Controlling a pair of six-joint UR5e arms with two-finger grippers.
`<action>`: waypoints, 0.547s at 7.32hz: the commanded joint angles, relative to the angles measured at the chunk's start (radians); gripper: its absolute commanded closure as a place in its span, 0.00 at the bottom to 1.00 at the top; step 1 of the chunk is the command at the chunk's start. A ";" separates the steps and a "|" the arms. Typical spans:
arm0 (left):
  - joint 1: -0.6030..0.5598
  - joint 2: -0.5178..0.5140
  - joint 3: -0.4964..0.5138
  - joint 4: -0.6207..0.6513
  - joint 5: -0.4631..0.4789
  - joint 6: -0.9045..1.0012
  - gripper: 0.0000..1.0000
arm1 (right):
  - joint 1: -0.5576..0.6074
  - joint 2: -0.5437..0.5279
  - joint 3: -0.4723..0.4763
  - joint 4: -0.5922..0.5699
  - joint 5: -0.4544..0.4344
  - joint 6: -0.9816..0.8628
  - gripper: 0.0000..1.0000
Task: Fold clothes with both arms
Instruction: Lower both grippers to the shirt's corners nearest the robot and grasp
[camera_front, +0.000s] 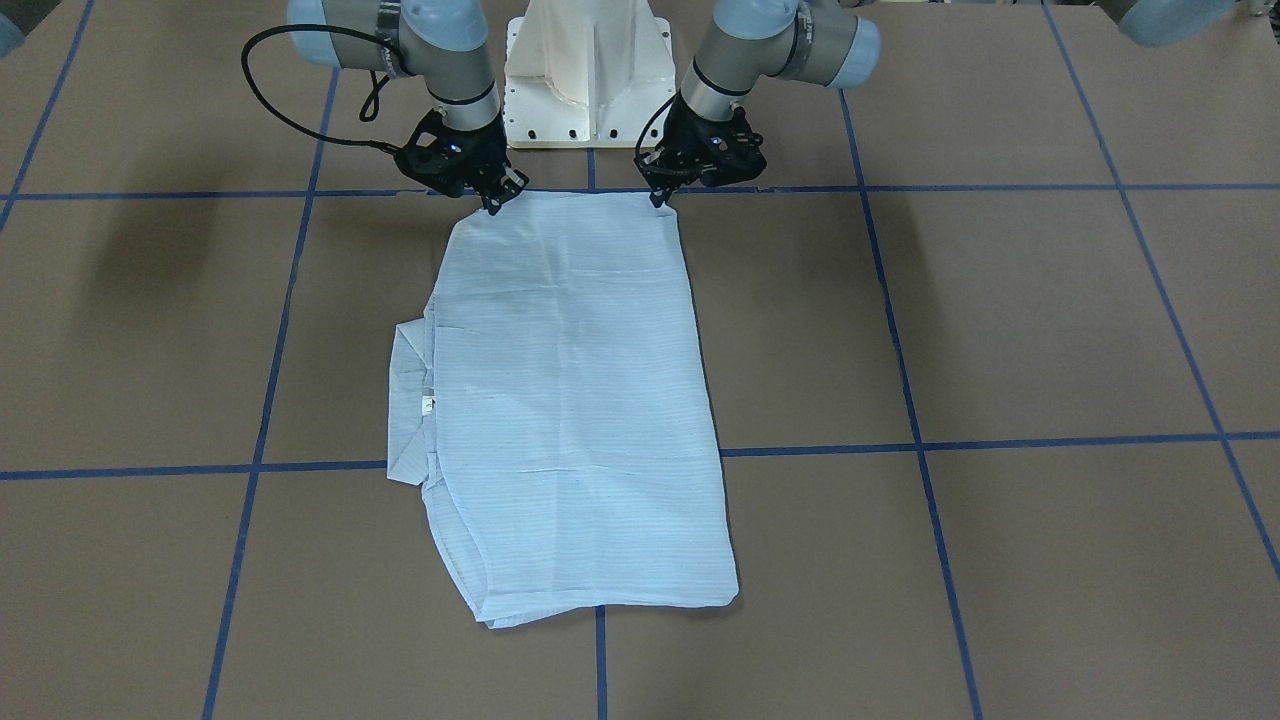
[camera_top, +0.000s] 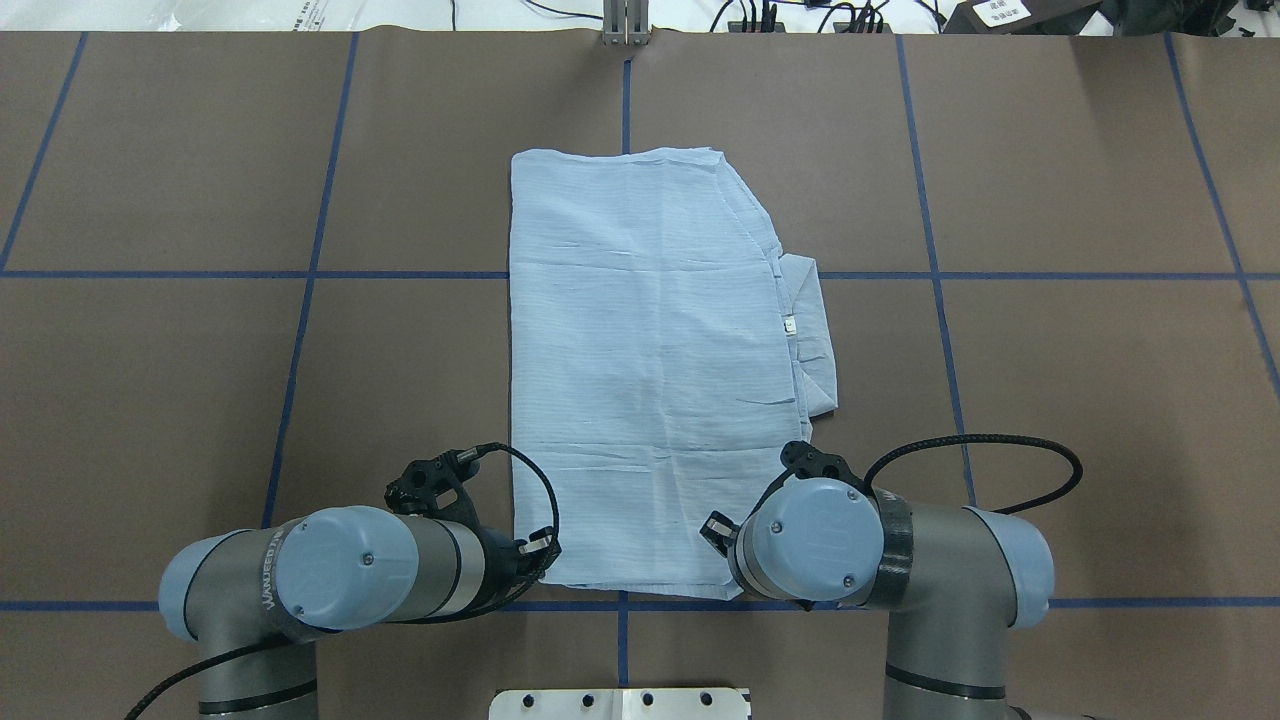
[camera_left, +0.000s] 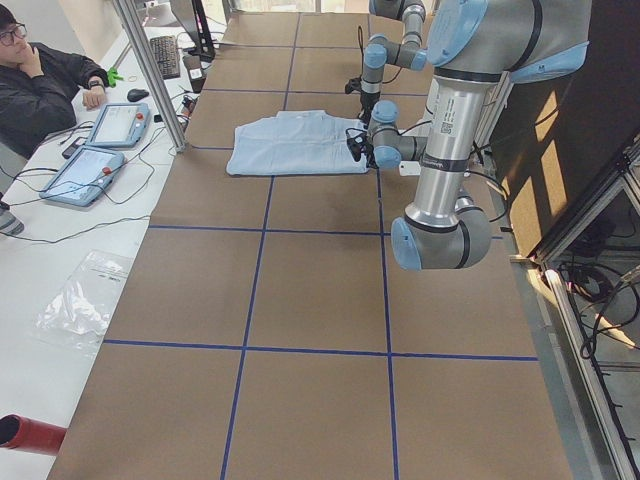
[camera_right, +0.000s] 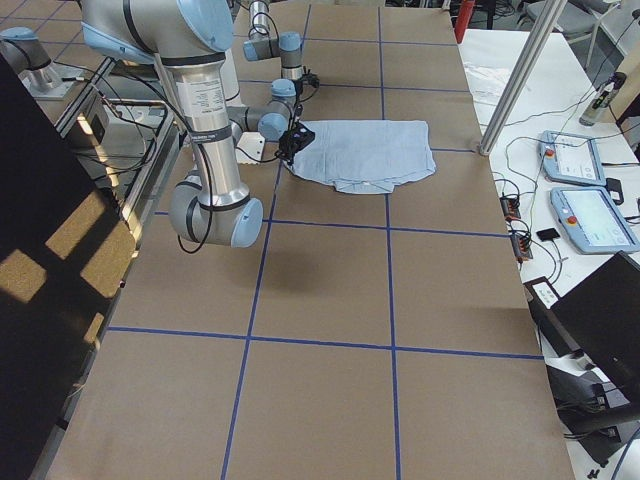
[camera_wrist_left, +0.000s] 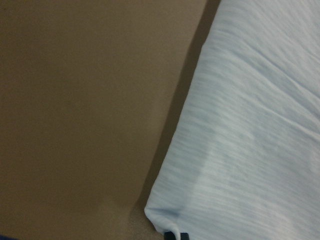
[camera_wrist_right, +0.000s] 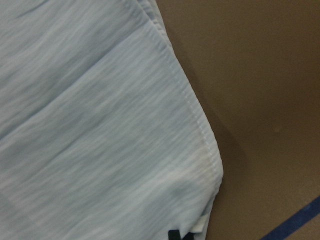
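The light-blue striped shirt (camera_front: 580, 400) lies folded into a long rectangle in the middle of the table (camera_top: 150, 400). Its collar (camera_top: 812, 330) and white neck tag stick out on the robot's right side. My left gripper (camera_front: 659, 198) is low at the shirt's near corner on the robot's left, and looks shut on it. In the left wrist view that corner (camera_wrist_left: 165, 222) is slightly raised, with a shadow under it. At the other near corner my right gripper (camera_front: 494, 205) looks shut on the hem (camera_wrist_right: 205, 150). From overhead, the right wrist (camera_top: 815, 540) hides its fingers.
The white pedestal base (camera_front: 590, 70) stands just behind the grippers. Blue tape lines (camera_front: 900, 445) divide the brown table. A seated person (camera_left: 45, 90) and two tablets (camera_left: 85, 170) are at a side bench beyond the far edge. Cables (camera_top: 800, 15) run along that edge.
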 joint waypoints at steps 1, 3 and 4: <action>-0.006 0.000 -0.012 0.001 -0.002 0.000 1.00 | 0.004 0.000 0.014 -0.001 0.001 0.017 1.00; -0.012 0.012 -0.063 0.003 -0.007 0.000 1.00 | 0.013 -0.009 0.072 -0.002 0.012 0.009 1.00; -0.012 0.018 -0.100 0.004 -0.008 0.000 1.00 | 0.015 -0.011 0.080 -0.001 0.015 0.009 1.00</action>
